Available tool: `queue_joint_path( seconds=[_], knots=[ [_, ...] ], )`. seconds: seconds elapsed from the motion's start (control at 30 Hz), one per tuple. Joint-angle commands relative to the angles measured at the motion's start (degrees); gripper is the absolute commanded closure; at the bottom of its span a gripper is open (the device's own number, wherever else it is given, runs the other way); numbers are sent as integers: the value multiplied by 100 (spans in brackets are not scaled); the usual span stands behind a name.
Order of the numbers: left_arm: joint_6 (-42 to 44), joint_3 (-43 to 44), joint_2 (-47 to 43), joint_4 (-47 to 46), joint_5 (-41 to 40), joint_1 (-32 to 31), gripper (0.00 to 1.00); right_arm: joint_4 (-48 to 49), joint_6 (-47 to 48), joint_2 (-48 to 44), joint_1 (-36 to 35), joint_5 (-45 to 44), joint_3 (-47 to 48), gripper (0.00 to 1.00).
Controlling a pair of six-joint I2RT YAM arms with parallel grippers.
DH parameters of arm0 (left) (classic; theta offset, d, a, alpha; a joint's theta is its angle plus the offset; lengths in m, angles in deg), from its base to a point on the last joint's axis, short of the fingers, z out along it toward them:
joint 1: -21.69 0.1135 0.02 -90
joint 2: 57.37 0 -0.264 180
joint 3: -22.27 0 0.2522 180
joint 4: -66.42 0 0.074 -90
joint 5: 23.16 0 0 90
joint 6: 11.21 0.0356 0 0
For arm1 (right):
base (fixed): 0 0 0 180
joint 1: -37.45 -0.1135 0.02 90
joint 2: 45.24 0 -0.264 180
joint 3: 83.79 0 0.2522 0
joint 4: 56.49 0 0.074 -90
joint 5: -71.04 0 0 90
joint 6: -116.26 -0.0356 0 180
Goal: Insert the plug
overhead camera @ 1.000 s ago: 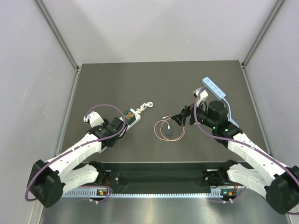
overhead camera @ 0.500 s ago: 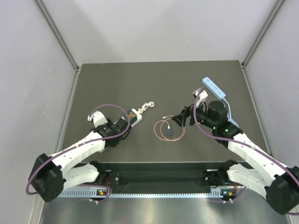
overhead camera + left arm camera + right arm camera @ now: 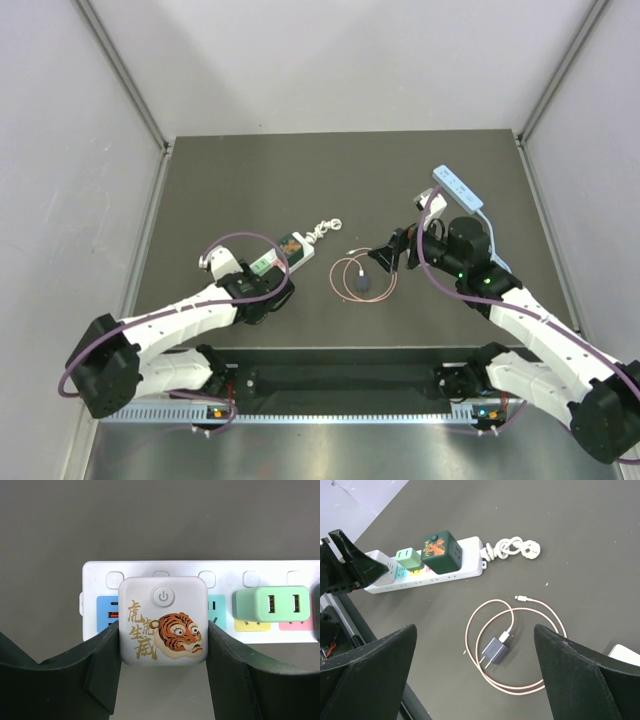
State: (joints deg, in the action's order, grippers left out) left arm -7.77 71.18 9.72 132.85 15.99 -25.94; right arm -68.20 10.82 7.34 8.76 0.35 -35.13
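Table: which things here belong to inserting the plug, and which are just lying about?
In the job:
- tiger plug, held in the left gripper
- white strip just beyond it

Lying about:
- mint charger and green cube, already in that strip
- loose charger with its pink cable
- second strip at the far right

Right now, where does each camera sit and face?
Top external: above, behind the bases, looking down on the table; both arms show.
Left wrist: faces the tiger plug in the left gripper, power strip behind.
Right wrist: looks down at the charger; fingers of the open right gripper flank it.
Shared: all show the power strip.
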Motion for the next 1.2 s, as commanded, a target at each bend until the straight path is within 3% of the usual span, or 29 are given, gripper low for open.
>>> queue_joint_path(
  seconds=[0.0,0.1,0.17,0.2,0.3,0.33,0.37,0.63,0.83,0.93,1.07,1.17],
  knots=[
    [-678,-791,235,-750,3503,-149,100,244,32,-2,47,38,53,0],
    [-555,-616,68,-408,3266,-141,100,226,24,16,47,38,61,0],
    [-511,-300,-20,-21,2986,-141,79,218,32,25,39,38,70,0],
    [-511,-177,-21,372,2897,-141,54,218,32,25,47,38,79,0],
    [-484,324,-64,840,2485,-141,23,165,59,-2,39,-15,96,0],
    [-475,534,-99,1059,2388,-141,7,130,85,-2,47,-32,123,0],
    [-406,623,-117,1131,2300,-141,3,95,94,-11,47,-67,140,0],
    [69,1756,-161,1685,1448,-88,2,-169,103,7,47,-269,289,0],
    [1798,3126,32,1256,1253,-35,4,-1354,-598,376,65,-1480,947,0],
    [3116,3540,163,503,1559,-35,8,-2057,-1064,534,196,-2403,1229,0],
    [4872,3744,313,-895,2736,-35,9,-2708,-1575,832,477,-3318,1476,0],
    [5516,3762,401,-1790,3782,-35,2,-3078,-1717,1069,785,-3855,1626,0]
  ],
)
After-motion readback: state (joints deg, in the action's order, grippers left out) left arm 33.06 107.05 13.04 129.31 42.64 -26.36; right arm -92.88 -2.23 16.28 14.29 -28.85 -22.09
